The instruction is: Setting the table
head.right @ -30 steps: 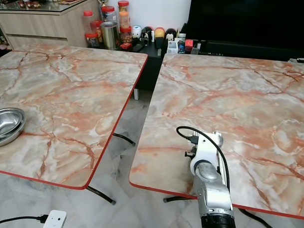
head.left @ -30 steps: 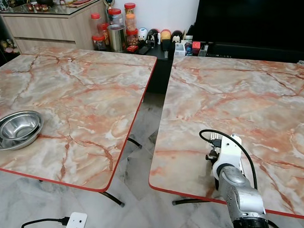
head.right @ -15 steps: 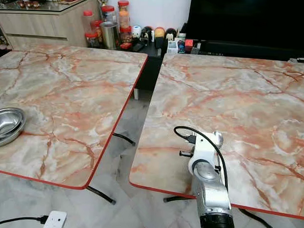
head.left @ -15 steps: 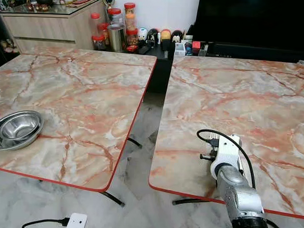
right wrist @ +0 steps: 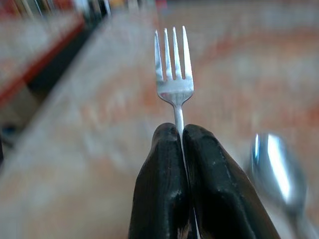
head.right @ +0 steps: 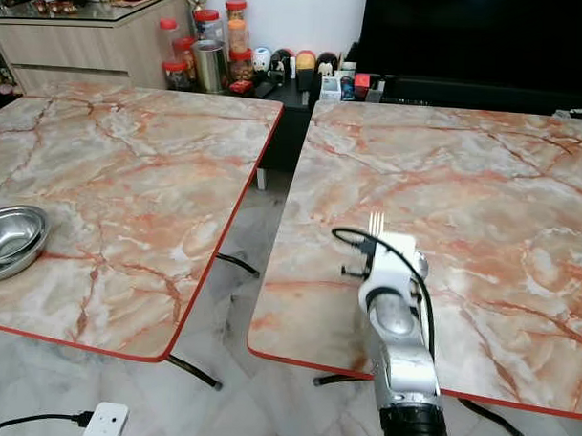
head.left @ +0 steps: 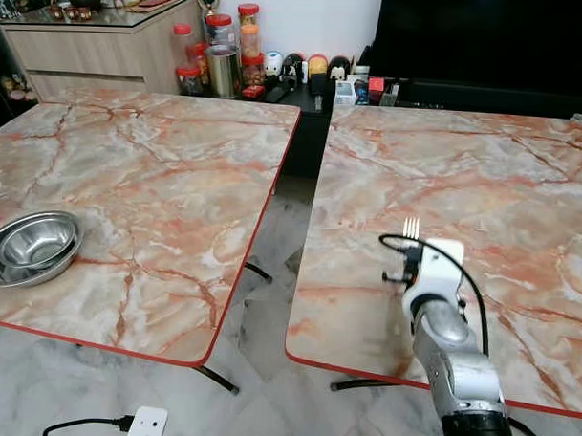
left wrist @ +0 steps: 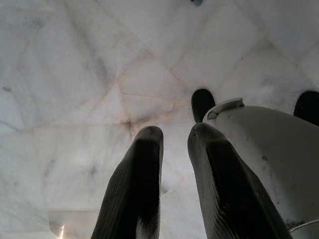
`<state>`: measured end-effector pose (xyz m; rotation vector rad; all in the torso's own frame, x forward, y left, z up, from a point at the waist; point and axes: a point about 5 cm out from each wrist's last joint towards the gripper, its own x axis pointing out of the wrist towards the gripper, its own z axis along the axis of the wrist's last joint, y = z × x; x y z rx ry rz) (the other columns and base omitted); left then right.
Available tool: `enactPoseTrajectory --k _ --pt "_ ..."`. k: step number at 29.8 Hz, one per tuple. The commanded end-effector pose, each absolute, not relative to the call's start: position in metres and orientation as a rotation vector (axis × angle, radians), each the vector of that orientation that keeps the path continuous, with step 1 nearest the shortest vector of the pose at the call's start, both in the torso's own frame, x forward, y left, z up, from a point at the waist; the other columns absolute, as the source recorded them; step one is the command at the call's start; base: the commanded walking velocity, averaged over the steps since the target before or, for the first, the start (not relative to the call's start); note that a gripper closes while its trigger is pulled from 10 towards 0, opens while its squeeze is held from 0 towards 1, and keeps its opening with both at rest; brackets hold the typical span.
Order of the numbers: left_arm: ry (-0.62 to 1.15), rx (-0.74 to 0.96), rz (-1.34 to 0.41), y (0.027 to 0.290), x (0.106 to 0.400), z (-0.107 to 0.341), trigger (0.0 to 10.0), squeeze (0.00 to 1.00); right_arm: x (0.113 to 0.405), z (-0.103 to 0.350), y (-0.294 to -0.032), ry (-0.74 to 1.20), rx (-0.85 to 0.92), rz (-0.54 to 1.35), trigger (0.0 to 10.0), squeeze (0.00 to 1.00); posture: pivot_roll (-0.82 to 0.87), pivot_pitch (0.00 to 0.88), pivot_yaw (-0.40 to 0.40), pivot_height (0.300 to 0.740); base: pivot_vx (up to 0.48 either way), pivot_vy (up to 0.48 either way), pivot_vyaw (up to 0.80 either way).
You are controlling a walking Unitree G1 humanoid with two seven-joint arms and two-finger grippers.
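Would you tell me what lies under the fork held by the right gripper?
Under the fork, pinched in the right gripper, is the right marble table; a blurred spoon lies beside. The arm hides the table beneath it.

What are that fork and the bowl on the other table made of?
The fork, pinched in the right gripper, looks like polished steel: silvery, with bright glints on its tines. The bowl looks like stainless steel too, grey and mirror-like, reflecting light inside.
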<state>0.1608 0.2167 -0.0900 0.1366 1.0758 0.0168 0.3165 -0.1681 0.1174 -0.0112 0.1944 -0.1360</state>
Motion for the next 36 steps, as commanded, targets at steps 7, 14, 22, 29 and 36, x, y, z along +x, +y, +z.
enactPoseTrajectory --k 7,14,22,29,36 --pt "1.110 0.161 0.013 0.220 0.157 -0.091 10.0 0.00 0.325 0.154 -0.155 -0.012 -0.014 -0.075 10.0 0.00 0.02 0.000 0.025 0.728 0.000 0.459 0.00" --pt "1.112 0.158 0.014 0.220 0.158 -0.091 10.0 0.00 0.327 0.160 -0.154 -0.052 -0.018 -0.064 10.0 0.00 0.02 0.000 0.024 0.728 0.000 0.480 0.00" --pt "1.111 0.154 0.023 0.220 0.160 -0.090 10.0 0.00 0.329 0.162 -0.155 -0.070 -0.015 -0.072 10.0 0.00 0.02 0.000 0.027 0.728 0.000 0.480 0.00" --pt "1.110 0.151 0.028 0.220 0.160 -0.090 10.0 0.00 0.331 0.161 -0.156 -0.062 -0.018 -0.080 10.0 0.00 0.02 0.000 0.026 0.728 0.000 0.480 0.00" --pt "1.110 0.152 0.035 0.220 0.160 -0.090 10.0 0.00 0.332 0.160 -0.157 -0.054 -0.015 -0.090 10.0 0.00 0.03 0.000 0.024 0.728 0.000 0.480 0.00"
